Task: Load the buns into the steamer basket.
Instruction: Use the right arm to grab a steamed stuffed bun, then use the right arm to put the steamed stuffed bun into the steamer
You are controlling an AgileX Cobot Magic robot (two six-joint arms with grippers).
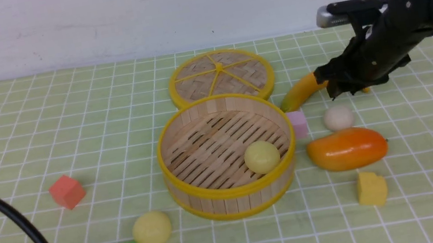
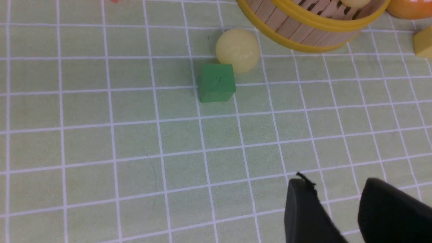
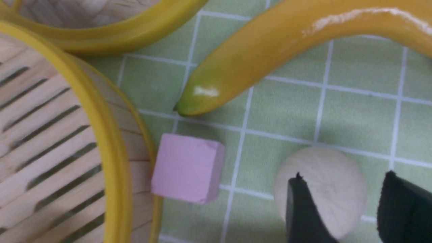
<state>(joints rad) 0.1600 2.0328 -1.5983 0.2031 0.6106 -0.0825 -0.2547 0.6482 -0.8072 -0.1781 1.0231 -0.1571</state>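
The steamer basket [image 1: 231, 203] stands mid-table with one pale yellow bun [image 1: 262, 156] on its slatted floor. A second pale yellow bun [image 1: 152, 229] lies on the cloth at the basket's front left, touching a green cube [image 2: 216, 82]. An off-white bun [image 1: 338, 118] rests on the cloth right of the basket. My right gripper [image 1: 344, 91] hovers just above and behind it, open; in the right wrist view the bun [image 3: 320, 165] shows below the gap of that gripper [image 3: 343, 176]. My left gripper [image 2: 335, 179] is open and empty over bare cloth, short of the second bun [image 2: 238, 50].
A woven lid [image 1: 220, 77] lies behind the basket. A banana [image 1: 302, 90], pink cube [image 1: 298, 124], mango [image 1: 347, 149] and yellow cheese block [image 1: 371, 188] crowd the right side. A red cube [image 1: 67, 191] sits left; a black cable [image 1: 15, 219] arcs at front left.
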